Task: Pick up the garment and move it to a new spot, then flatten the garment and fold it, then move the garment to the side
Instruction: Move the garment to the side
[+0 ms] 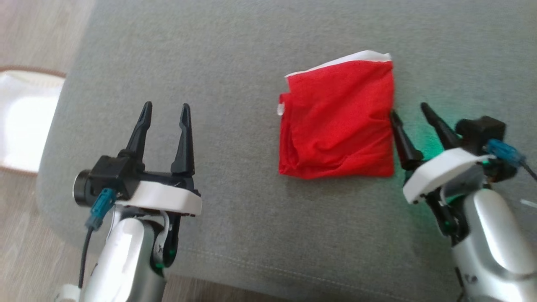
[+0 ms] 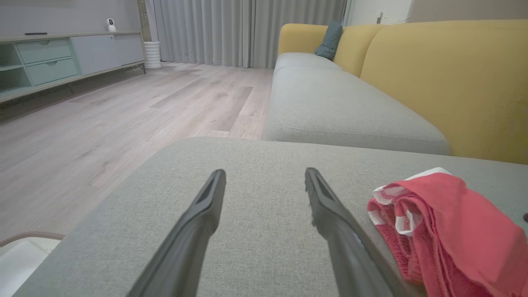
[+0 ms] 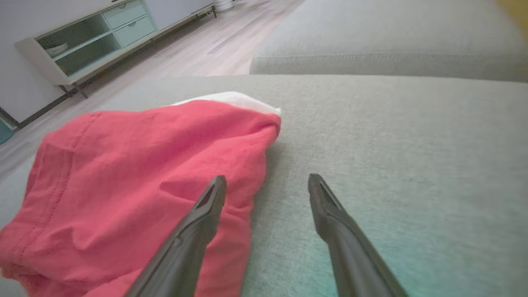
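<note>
Subject: red garment [image 1: 340, 121], lying folded into a rough square on the grey sofa cushion [image 1: 235, 218], right of centre in the head view. A white trim shows along its far edge. The stacked layers are visible at its left edge in the left wrist view.

Claws: the left claw [image 1: 166, 106] is released, fingers spread over bare cushion, well apart from the garment. The right claw [image 1: 407, 109] is also released and empty. Its inner finger sits at the garment's right edge; whether it touches the cloth cannot be told.

Handling, as judged: thin knit cloth, light, limp and not fragile. The layers are likely to slide or fall open if only the top one is lifted. The right edge, nearest the right claw, looks the best place to take hold, pinching the full stack; the opposite edge would suit the left claw as support.

Containers: a pale basket with a brown rim [image 1: 37, 71] stands on the floor beside the cushion. Its contents are washed out and cannot be made out.
</note>
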